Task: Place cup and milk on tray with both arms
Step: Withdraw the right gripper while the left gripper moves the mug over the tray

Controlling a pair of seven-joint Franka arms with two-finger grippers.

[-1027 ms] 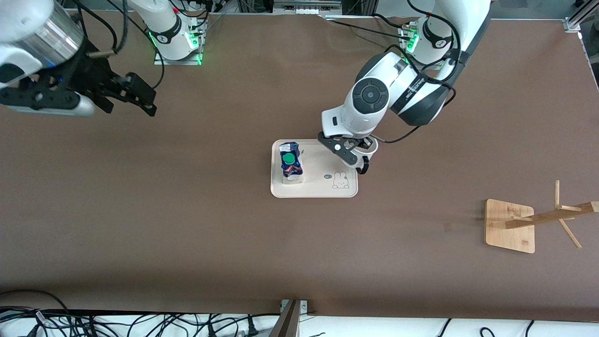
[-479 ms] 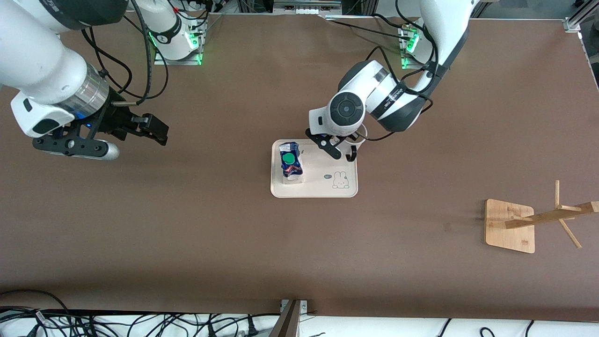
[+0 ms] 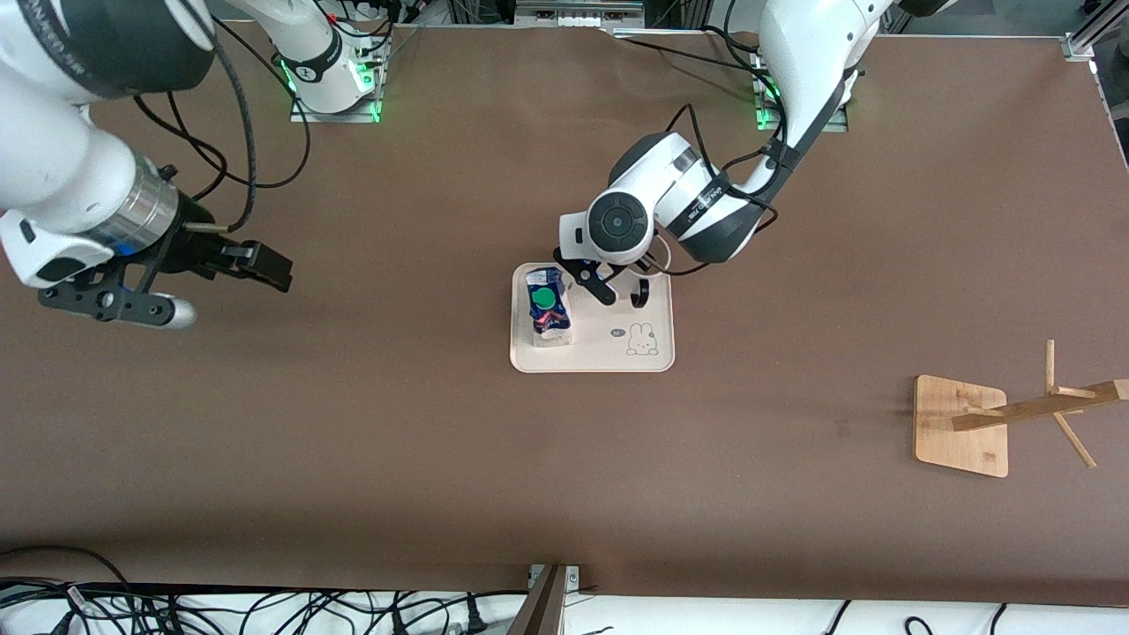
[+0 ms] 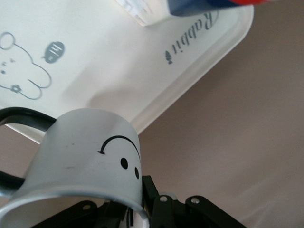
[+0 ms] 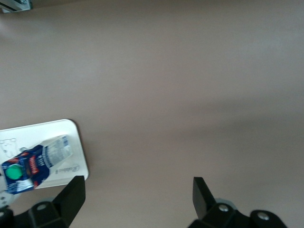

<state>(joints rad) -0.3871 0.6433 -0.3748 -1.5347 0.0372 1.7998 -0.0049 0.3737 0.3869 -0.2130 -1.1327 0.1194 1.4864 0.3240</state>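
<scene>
You are seeing the task roughly half done: the milk [image 3: 548,304], a glossy gable-top carton with a round green cap, is standing on the smooth cream tray [image 3: 609,353]. The left hand [image 3: 620,287] is clenching the wall of the white enamel cup [image 4: 90,156] over the tray's edge farthest from the front camera. The right hand [image 3: 265,267] is moving, released, over the brown worktop [image 3: 441,459].

Brown table [image 3: 353,423] with a wooden rack [image 3: 988,423]; black cables [image 3: 220,608] along its near edge
</scene>
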